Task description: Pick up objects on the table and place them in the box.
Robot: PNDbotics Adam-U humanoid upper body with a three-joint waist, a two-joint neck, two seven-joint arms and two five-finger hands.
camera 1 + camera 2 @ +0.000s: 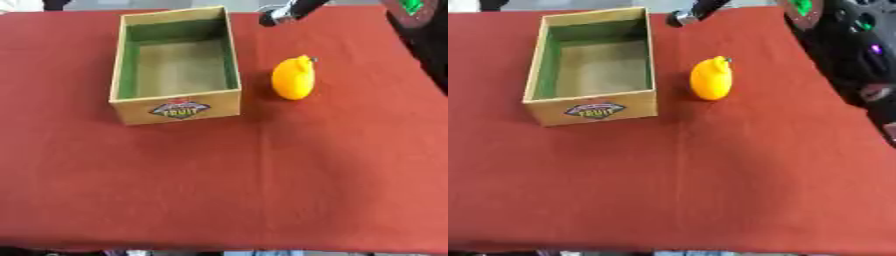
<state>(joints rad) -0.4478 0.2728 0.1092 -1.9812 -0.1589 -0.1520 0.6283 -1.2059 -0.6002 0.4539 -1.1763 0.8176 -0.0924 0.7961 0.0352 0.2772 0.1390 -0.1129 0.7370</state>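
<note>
Plainly, progress: nothing is in the box yet, so by my reading the task is at its very start.
Box: an open cardboard fruit box (175,111) with a green lining stands on the far left part of the counter; its floor shows bare, and a label reading "FRUIT" sits on its near wall.
Object left to move: a yellow lemon-shaped fruit (293,78) lies on the cloth just right of the box, apart from it and untouched by anything.
Remaining work: the fruit has to be grasped, lifted over the box's right wall and set inside; no other loose object shows on the cloth.
Hands: the left hand cannot be made out in either view, so I cannot tell how its fingers stand. The right hand, dark with a silver end (278,15), reaches in at the top, beyond the box's far right corner, well above the fruit.
Robot body: dark machine parts with small green and purple lights (846,45) fill the upper right edge.
Surface: a rust-red cloth (262,180) covers the counter, flat with faint creases.
Room: only a pale strip past the far edge shows.
</note>
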